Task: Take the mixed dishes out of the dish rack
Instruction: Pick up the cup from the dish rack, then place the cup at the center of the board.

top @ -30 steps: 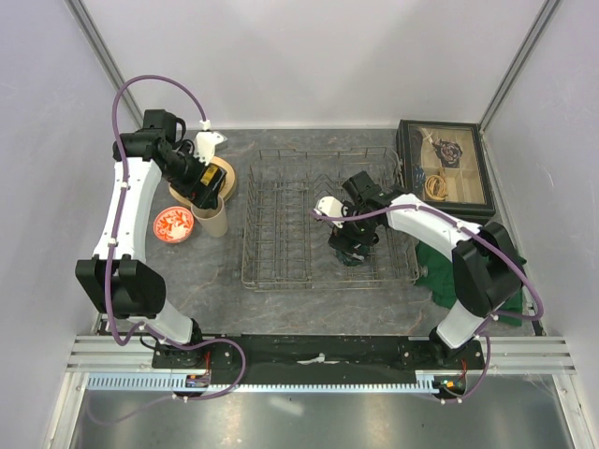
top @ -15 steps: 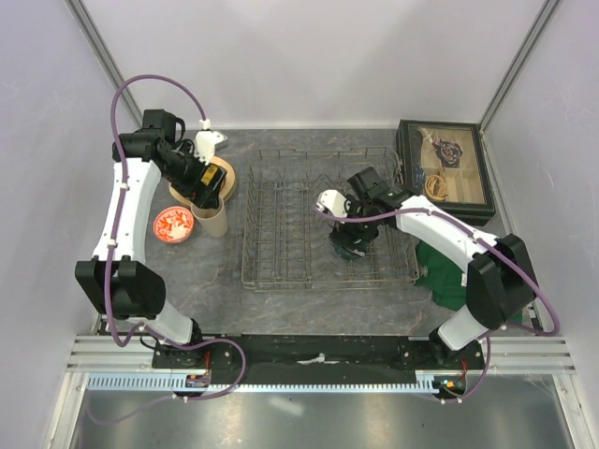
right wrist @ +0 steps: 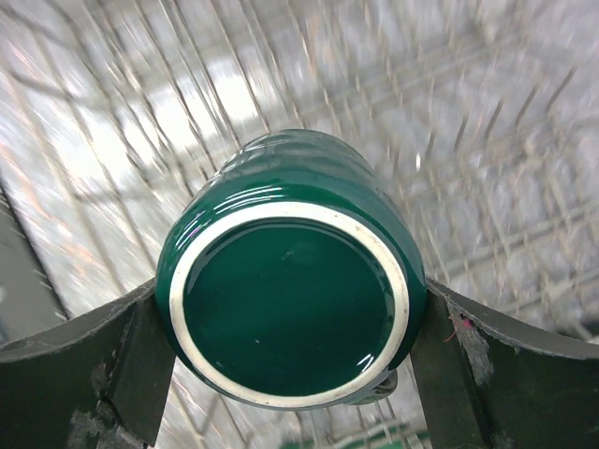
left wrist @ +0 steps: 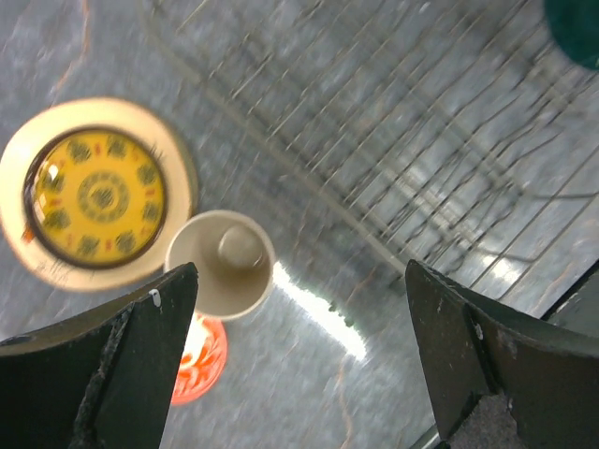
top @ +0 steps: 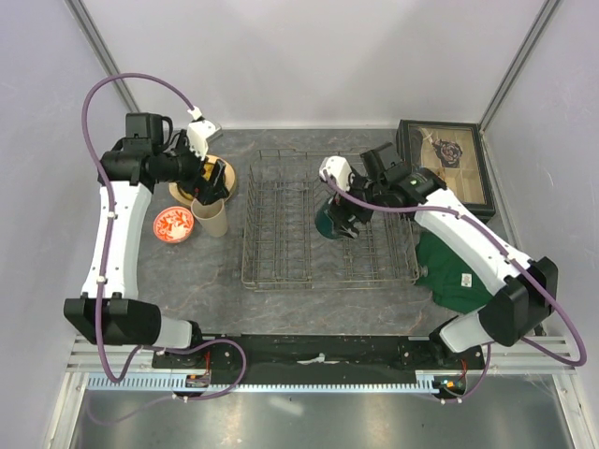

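My right gripper (top: 339,220) is shut on the dark green mug (top: 328,223) and holds it above the right half of the grey wire dish rack (top: 276,220). In the right wrist view the mug's base (right wrist: 290,304) faces the camera, clamped between both fingers (right wrist: 122,369). My left gripper (top: 201,182) is open and empty, up above the dishes left of the rack. Below it stand the gold-brown patterned plate (left wrist: 94,195), the beige tumbler (left wrist: 220,264) upright, and the red-and-white bowl (left wrist: 201,360). A wide pale rim surrounds the gold plate; I cannot tell whether it is the pale green plate.
A dark glass-lidded box (top: 447,168) stands at the back right. A green folded cloth (top: 459,271) lies right of the rack, under the right arm. White walls close in the table on three sides.
My right gripper has risen and drawn back with the mug, lifting it off the rack floor. My left arm has pulled back and up from the plate.
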